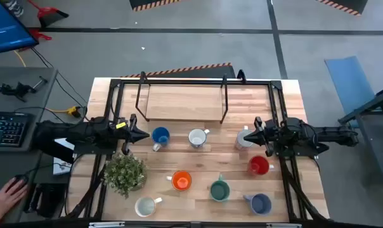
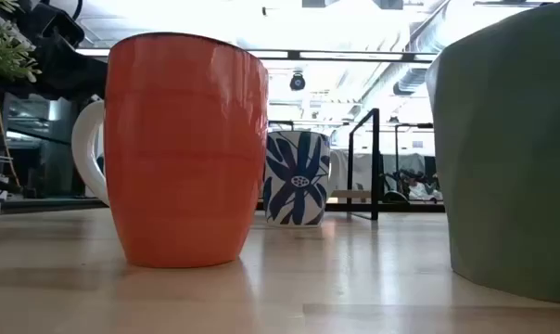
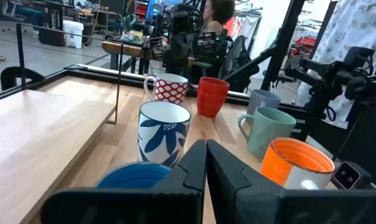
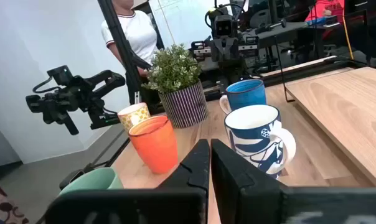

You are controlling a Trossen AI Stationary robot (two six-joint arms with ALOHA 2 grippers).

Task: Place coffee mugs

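While both arms are hovering with jaws closed on nothing, the right gripper is partly hiding the red-and-white patterned mug; the left gripper is waiting beside the blue mug.

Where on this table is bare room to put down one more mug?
The raised wooden shelf is wholly bare. On the tabletop, bare wood lies between the blue mug and the orange mug. It is crowded near the red mug, green mug and slate-blue mug.
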